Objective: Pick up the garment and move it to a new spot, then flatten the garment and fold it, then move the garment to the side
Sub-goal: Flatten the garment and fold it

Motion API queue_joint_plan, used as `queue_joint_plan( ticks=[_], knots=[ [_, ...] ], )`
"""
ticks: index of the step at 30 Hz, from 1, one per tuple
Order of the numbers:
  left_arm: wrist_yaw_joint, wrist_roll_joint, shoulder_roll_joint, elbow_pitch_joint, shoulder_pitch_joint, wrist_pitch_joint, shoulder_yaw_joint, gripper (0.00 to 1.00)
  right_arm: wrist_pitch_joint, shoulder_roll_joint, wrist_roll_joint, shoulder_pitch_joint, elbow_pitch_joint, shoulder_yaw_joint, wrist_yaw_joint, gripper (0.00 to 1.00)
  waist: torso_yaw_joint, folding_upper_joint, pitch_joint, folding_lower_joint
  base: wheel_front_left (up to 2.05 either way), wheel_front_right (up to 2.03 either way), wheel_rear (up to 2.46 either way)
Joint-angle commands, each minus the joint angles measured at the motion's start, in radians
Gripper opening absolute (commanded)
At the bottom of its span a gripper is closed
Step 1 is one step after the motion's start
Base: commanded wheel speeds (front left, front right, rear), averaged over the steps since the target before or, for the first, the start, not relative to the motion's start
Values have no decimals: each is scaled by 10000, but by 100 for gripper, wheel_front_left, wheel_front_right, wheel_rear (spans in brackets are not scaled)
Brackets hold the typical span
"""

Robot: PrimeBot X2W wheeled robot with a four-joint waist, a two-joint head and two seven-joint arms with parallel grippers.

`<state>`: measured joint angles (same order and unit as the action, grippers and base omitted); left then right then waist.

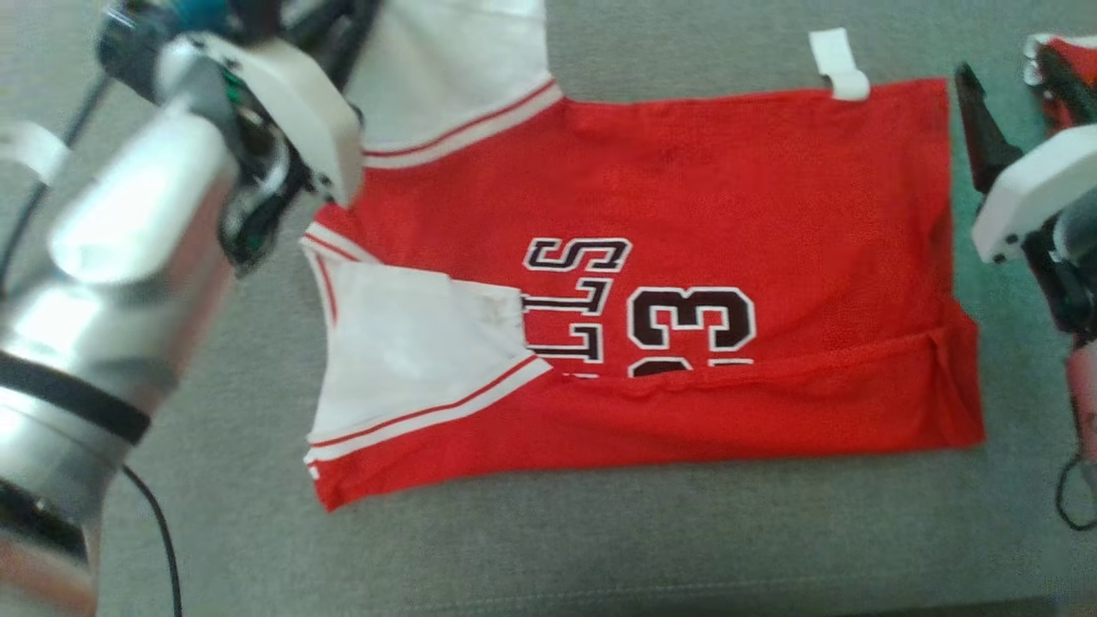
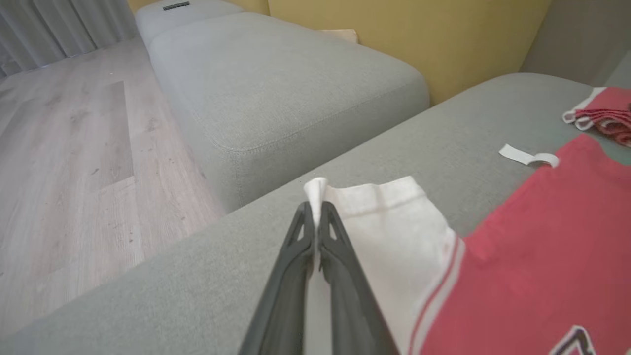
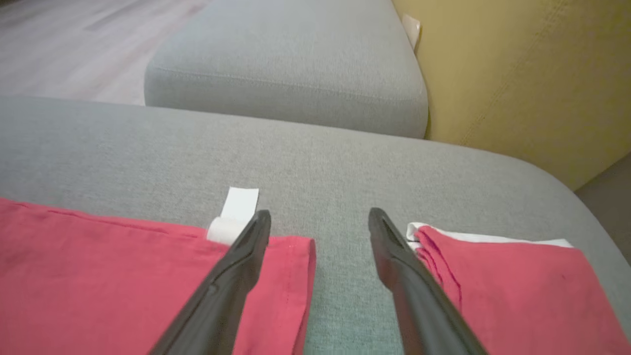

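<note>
- jersey (image 1: 728, 214) lies across the grey cushion (image 1: 600, 540), sleeves toward the left arm, hem toward the right
- left claw (image 2: 315, 209) clamped on the far white sleeve (image 2: 394, 236)
- right claw (image 3: 320, 219) gaping, empty, hovering at the hem corner

Garment (image 1: 728, 188) lettering (image 1: 651, 313) (lower part) under fold (image 1: 771, 377)

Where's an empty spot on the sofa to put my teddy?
The wide grey sofa strip between the red jersey and the near edge is bare, and so is the next cushion across the gap. Crowded: the narrow lane between jersey and folded red cloth, where the open right gripper hovers.
</note>
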<state>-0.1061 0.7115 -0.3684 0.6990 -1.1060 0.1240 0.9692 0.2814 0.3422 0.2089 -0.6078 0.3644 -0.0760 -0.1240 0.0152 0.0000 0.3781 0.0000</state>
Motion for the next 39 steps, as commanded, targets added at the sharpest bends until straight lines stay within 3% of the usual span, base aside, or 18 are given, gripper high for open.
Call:
queue_joint_plan(
  ticks=[1, 10, 22, 23, 24, 25, 39],
  knots=[
    [54, -74, -264, -315, -248, 16, -249, 0, -78, 232, 10, -336, -217, -99, -67, 100, 240, 0, -111, 0, 0, 0, 0],
    [560, -189, -349, -2141, 247, -401, 74, 0, -128, 654, -111, -1433, 2444, -690, -67, 100, 592, 0, 146, 0, 0, 0, 0],
    [853, -226, -629, -2946, 202, -870, 178, 0, -562, 642, 83, -2529, 4525, -1729, -67, 100, 664, 0, 488, 0, 0, 0, 0],
    [864, -222, -640, -2956, 207, -876, 182, 0, -542, 607, 169, -2570, 4661, -1853, -67, 92, 664, 0, 486, 0, 0, 0, 0],
    [888, -213, -653, -2954, 208, -873, 171, 0, -542, 595, 253, -2619, 4776, -1973, -67, 54, 664, 0, 487, 0, 0, 0, 0],
    [909, -199, -668, -2940, 208, -863, 153, 0, -559, 601, 333, -2677, 4880, -2071, -67, 0, 662, 0, 486, 0, 0, 0, 0],
    [1155, -327, -1028, -1921, -238, -372, -165, 0, -1621, 633, 1247, -3694, 5202, -2835, -67, 0, 235, 0, 353, 0, 0, 0, 0]
  ],
)
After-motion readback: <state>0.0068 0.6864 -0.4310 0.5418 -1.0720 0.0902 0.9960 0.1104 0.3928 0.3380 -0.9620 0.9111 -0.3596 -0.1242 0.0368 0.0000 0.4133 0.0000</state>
